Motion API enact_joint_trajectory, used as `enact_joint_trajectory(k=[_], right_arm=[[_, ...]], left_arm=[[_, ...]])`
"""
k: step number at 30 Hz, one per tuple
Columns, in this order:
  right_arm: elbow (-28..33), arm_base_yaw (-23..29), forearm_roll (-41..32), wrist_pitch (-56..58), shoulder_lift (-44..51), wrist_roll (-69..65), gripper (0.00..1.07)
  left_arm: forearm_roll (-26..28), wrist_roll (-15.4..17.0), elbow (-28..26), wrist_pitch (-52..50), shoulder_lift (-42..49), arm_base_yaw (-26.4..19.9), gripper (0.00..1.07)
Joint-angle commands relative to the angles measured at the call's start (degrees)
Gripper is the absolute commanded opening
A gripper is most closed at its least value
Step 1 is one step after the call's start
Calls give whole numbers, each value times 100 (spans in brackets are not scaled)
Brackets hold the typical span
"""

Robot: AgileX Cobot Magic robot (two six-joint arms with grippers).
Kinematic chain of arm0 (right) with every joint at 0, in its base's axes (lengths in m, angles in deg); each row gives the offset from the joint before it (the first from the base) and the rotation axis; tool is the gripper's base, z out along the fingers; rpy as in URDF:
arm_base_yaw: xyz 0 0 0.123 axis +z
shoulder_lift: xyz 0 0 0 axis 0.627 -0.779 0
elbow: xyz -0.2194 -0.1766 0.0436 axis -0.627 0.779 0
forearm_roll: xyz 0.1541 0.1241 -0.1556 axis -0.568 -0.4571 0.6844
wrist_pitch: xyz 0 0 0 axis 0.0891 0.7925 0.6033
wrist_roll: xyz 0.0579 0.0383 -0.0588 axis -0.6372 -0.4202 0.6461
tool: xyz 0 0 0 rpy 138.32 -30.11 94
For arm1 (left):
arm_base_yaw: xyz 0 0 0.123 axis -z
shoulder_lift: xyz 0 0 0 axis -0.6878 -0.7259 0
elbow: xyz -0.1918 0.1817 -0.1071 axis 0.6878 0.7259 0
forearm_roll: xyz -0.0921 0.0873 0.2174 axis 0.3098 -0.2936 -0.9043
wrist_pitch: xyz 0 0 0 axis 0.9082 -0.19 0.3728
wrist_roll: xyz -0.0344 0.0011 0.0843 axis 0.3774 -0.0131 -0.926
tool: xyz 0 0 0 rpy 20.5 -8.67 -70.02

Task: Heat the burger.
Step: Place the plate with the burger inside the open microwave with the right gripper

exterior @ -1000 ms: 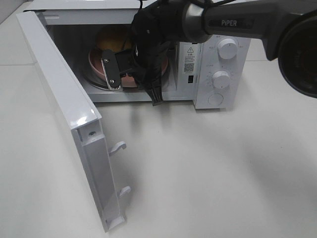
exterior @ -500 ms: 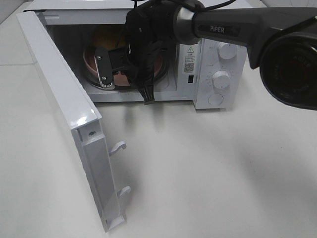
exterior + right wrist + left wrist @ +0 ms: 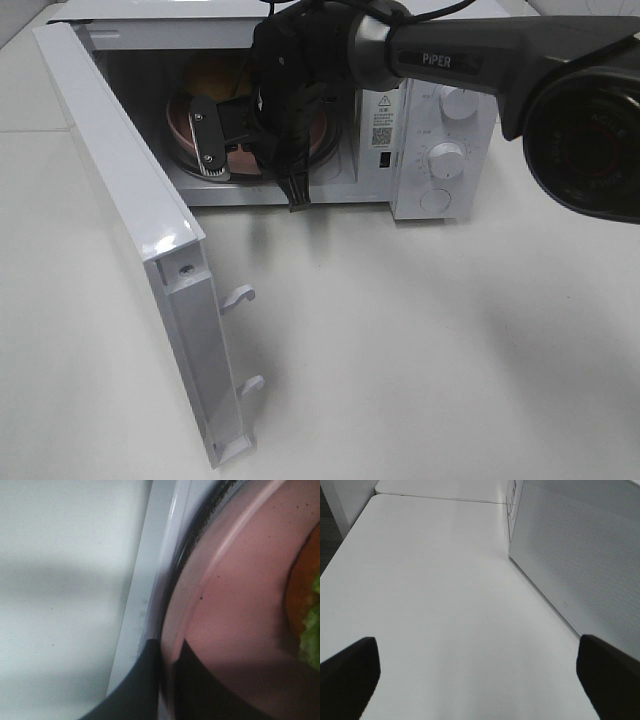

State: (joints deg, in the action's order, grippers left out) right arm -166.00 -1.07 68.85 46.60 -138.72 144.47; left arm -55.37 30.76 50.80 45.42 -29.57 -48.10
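Noticeably further left and deeper into the microwave [image 3: 400, 130] than a second ago for the right gripper [image 3: 167, 650] and the pink plate [image 3: 176, 128]; hardly any shift over the last half second. Pinched narrow on the plate's rim, going by the right wrist view. Burger [image 3: 215, 78] on that plate, inside the cavity at upper centre-left of the overhead frame, half hidden behind the right arm [image 3: 470, 50]. Left gripper [image 3: 480, 680] spread wide, holding nothing, hovering over the table [image 3: 445, 580] beside a white perforated panel [image 3: 580, 555]. So, loading pretty much done. Left to do, at a guess: let go of the rim, back out, swing the door [image 3: 110, 170] shut, twist the dials [image 3: 447, 158]. No heating yet, obviously.
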Motion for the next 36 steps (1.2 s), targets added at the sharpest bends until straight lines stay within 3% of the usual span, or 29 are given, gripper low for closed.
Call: enact_joint_trajectory(k=[1,12,17,19,22,23,29,36], right_arm=[[-86,6,-23,-218,63,-69,0],[-86,6,-34,-223,63,-223,10],[-86,-6,-34,-195,63,-332,24],[-86,-6,-40,-172,63,-332,40],[-86,-6,-40,-172,63,-332,45],[-86,-6,-63,-172,63,-344,52],[-86,-6,-97,-178,103,-544,71],[-86,-6,-115,-160,103,-659,73]], left_arm=[[17,46,6,-69,80,-23,101],[17,46,6,-69,80,-23,101],[17,46,6,-69,80,-23,101],[17,46,6,-69,80,-23,101],[17,46,6,-69,80,-23,101],[17,46,6,-69,80,-23,101],[17,46,6,-69,80,-23,101],[17,46,6,-69,80,-23,101]])
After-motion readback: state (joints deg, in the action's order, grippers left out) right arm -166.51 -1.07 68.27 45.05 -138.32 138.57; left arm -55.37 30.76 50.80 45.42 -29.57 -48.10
